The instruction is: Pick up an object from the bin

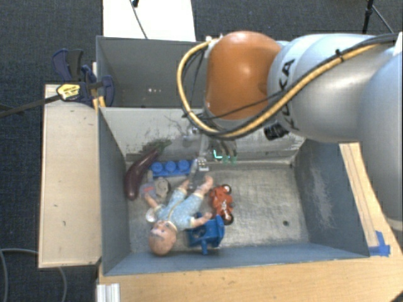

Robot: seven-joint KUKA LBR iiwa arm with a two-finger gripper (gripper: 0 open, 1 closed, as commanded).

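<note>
Gripper (pixel 200 167) hangs just over the uppermost limb of a doll (pixel 179 209) in pale blue clothes. The doll lies aslant in the left half of the bin (pixel 115 187), head toward the front wall. Whether the gripper is released or clenched cannot be told. Doll judged light, with a cloth-covered body; the torso is the soundest hold.

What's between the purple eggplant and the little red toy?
The doll in light blue lies between the eggplant and the red toy, seen in the camera view.
</note>
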